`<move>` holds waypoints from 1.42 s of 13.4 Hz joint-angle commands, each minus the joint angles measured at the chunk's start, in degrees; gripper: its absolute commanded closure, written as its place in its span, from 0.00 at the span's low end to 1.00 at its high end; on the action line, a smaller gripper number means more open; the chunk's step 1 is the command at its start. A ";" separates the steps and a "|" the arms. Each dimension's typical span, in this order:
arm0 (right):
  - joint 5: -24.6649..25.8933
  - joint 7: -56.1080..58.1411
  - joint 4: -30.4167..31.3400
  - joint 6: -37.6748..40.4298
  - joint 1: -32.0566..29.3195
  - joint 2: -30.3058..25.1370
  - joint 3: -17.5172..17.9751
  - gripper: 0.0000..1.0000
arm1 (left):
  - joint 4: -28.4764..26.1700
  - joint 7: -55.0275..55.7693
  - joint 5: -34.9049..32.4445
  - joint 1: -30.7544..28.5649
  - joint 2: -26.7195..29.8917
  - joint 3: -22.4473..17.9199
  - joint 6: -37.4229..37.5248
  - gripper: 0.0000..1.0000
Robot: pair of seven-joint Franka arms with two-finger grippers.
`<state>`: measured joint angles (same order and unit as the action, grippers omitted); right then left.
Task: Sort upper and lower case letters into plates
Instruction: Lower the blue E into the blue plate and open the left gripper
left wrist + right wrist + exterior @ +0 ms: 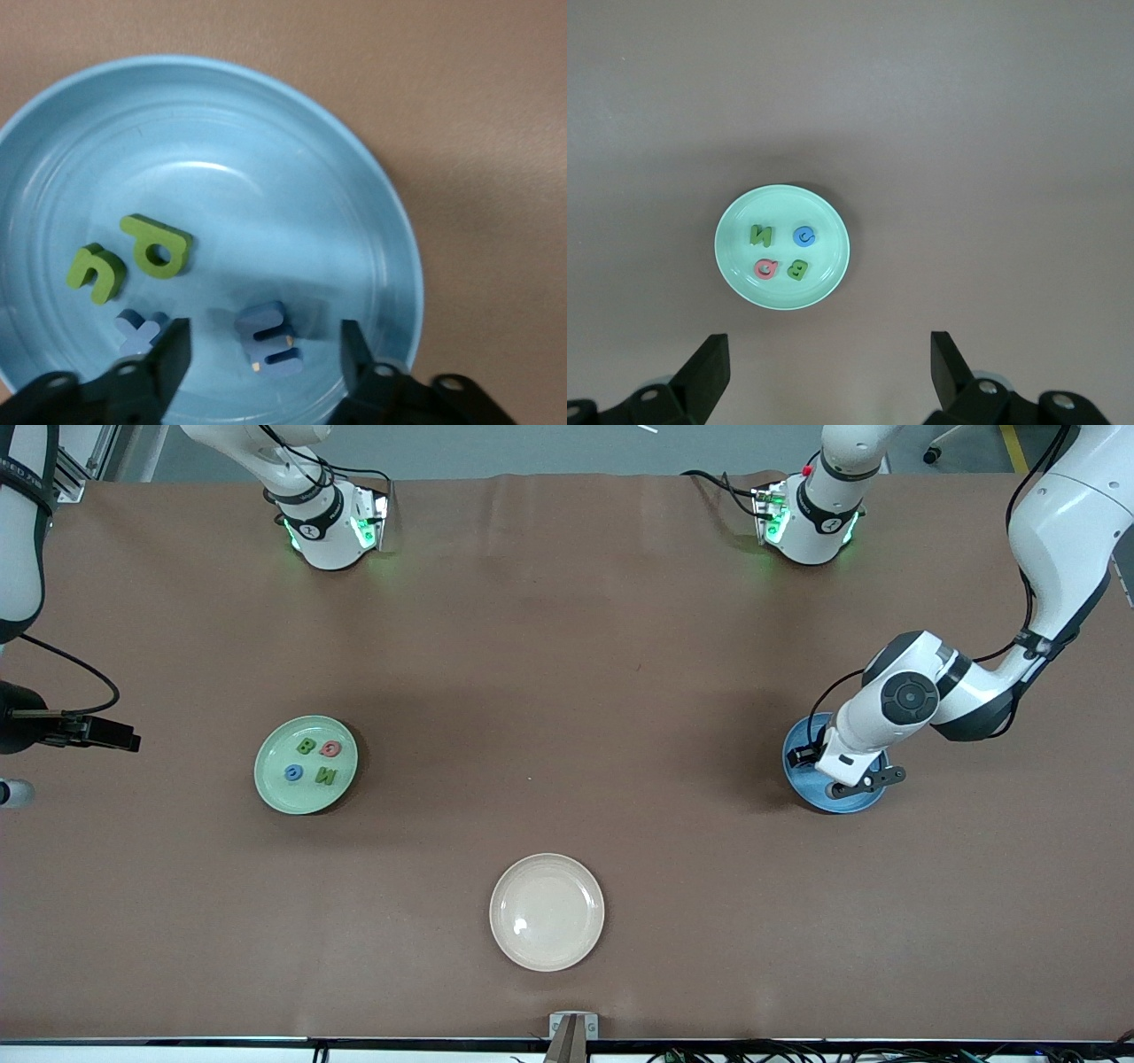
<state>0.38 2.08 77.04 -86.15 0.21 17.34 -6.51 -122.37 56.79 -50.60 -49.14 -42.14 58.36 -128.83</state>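
Note:
The blue plate (800, 778) (266, 150) sits at the left arm's end of the table, and my left gripper (856, 786) (266, 354) hangs low over it, open. A blue letter E (270, 341) lies flat in the plate between the fingers, touching neither. Beside it lie a blue x (140, 329), a green n (96, 272) and a green p (158, 246). The pale green plate (266, 779) (731, 230) at the right arm's end holds several letters: green B (306, 746), pink O (330, 748), blue o (293, 772), green N (325, 776). My right gripper (830, 367) waits high above the table, open and empty.
A cream plate (547, 911) with nothing on it sits near the front edge at mid-table. Brown cloth (567, 691) covers the table. Both arm bases stand along the edge farthest from the front camera.

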 commanded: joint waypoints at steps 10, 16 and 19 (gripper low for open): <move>0.06 0.21 21.48 -3.33 -0.21 -21.29 0.54 0.00 | 5.22 -11.32 7.24 0.72 4.41 0.18 6.40 0.00; -0.03 0.30 21.57 -1.04 -0.03 -23.75 0.62 0.00 | 4.78 -32.15 29.30 1.51 18.56 -2.54 6.40 0.00; 0.06 0.21 21.57 -0.43 -0.03 -24.80 0.62 0.00 | 4.51 -39.28 37.48 1.59 23.84 -3.86 6.40 0.01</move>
<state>0.38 2.09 96.55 -86.56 0.31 -4.75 -6.14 -116.25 21.77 -17.95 -48.20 -23.98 56.20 -122.71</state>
